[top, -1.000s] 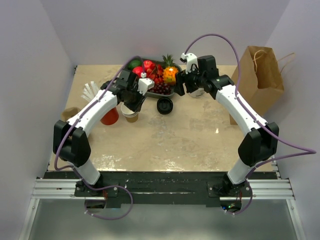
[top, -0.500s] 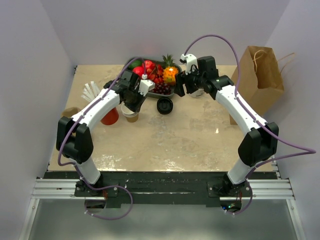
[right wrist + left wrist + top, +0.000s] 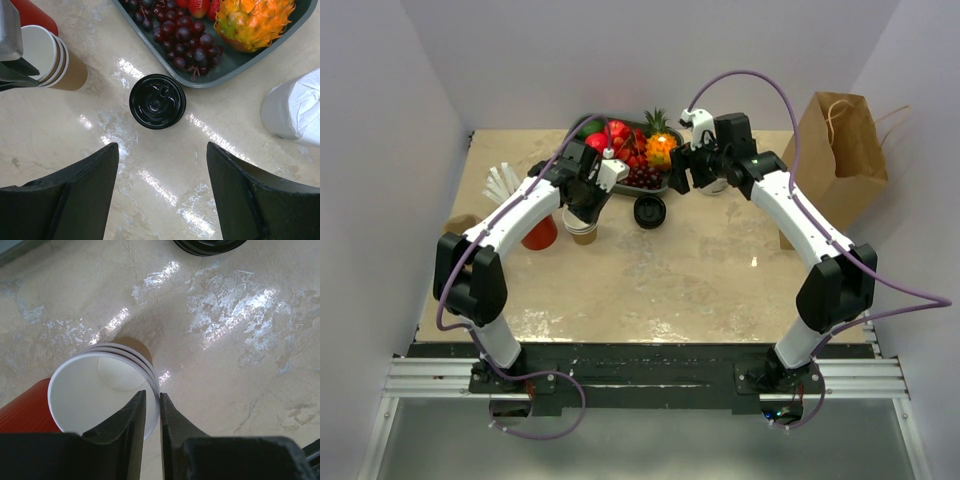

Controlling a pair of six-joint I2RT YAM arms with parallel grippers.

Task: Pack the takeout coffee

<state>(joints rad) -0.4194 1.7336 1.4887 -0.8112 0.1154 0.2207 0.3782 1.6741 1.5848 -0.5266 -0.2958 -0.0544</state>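
Shifting only slightly since a second ago, the left gripper (image 3: 152,395) is kept with fingers narrow, seemingly pinched on the rim of the stacked cups (image 3: 100,390). The black lids are left on the worktop (image 3: 700,270) at 3 o'clock of that stack, beneath the wide-spread right gripper (image 3: 160,146). Packing into the paper bag (image 3: 840,150) is judged unstarted.

lid (image 3: 157,101): glossy black
stacked cups (image 3: 95,390): brown outside, white inside
ribbed cup (image 3: 22,410): red
table (image 3: 160,167): beige, marbled
bag (image 3: 840,150): brown
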